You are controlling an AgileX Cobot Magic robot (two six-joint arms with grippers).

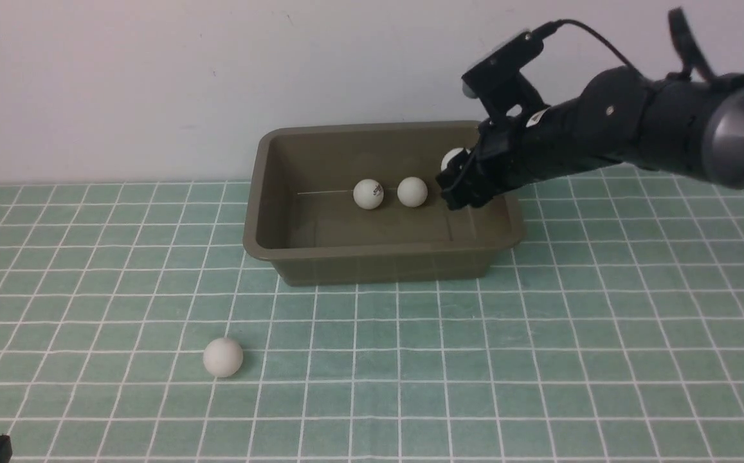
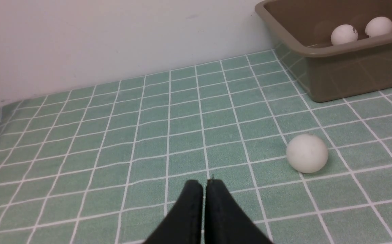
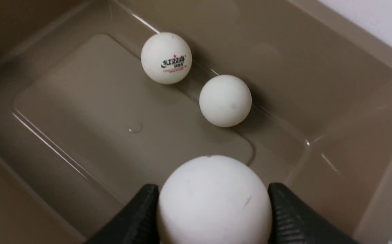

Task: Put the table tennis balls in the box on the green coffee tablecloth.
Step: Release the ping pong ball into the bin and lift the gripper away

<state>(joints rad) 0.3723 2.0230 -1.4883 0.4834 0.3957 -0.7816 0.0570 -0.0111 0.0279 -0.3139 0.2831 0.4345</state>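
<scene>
Box (image 1: 384, 247) sits on the tablecloth (image 1: 603, 334) at the middle of its far edge, just before the wall (image 1: 121, 77). In the box: left ball (image 1: 368, 194) and right ball (image 1: 412, 191) side by side along the far wall, near each other, about mid-length. Third ball (image 1: 454, 157) sits between the right gripper (image 3: 213, 187) fingers, over the box's right part. Loose ball (image 1: 223, 357) lies on the cloth, before the box's front-left corner and well apart from it. Left gripper (image 2: 204, 184) is at the cloth's near-left corner, with the loose ball ahead to its right.
</scene>
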